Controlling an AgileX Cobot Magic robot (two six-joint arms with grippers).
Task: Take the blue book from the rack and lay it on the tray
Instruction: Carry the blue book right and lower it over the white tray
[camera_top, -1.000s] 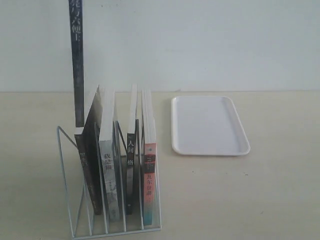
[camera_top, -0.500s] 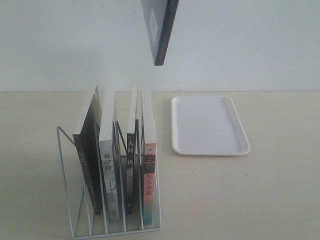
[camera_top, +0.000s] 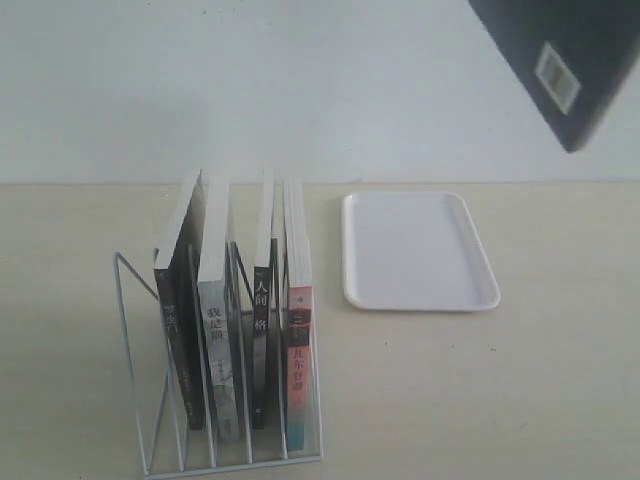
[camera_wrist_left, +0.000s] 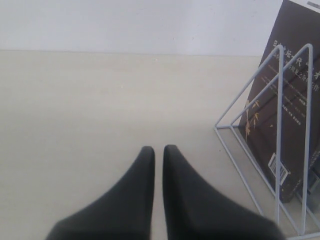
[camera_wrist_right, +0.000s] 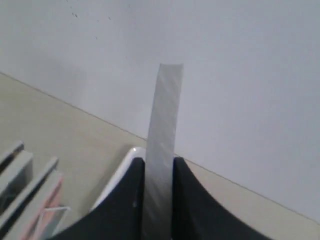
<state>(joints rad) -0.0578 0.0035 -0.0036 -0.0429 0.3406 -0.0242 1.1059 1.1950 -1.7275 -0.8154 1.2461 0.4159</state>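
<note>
The blue book (camera_top: 565, 60) hangs tilted in the air at the top right of the exterior view, its dark back with a white barcode facing the camera. It is above and to the right of the white tray (camera_top: 420, 250), which lies flat on the table. My right gripper (camera_wrist_right: 159, 162) is shut on the blue book (camera_wrist_right: 165, 120), whose grey page edge stands up between the fingers; a tray corner (camera_wrist_right: 131, 155) shows below. The white wire rack (camera_top: 135, 340) stands at the left. My left gripper (camera_wrist_left: 158, 149) is shut and holds nothing, low over the table beside the rack (camera_wrist_left: 280, 125).
Several books remain upright in the rack: a dark brown-black one (camera_top: 180, 300), a grey-white one (camera_top: 218, 340), a black-spined one (camera_top: 262, 330) and a pink-red-spined one (camera_top: 299, 350). A pale wall runs behind the beige table (camera_top: 480, 400). Neither gripper shows in the exterior view.
The blue book has travelled from above the rack to the upper right and tilted, so its barcode side now faces the camera. The rack, the tray and the other books have not moved, except the leftmost dark book, which has tipped slightly more upright.
</note>
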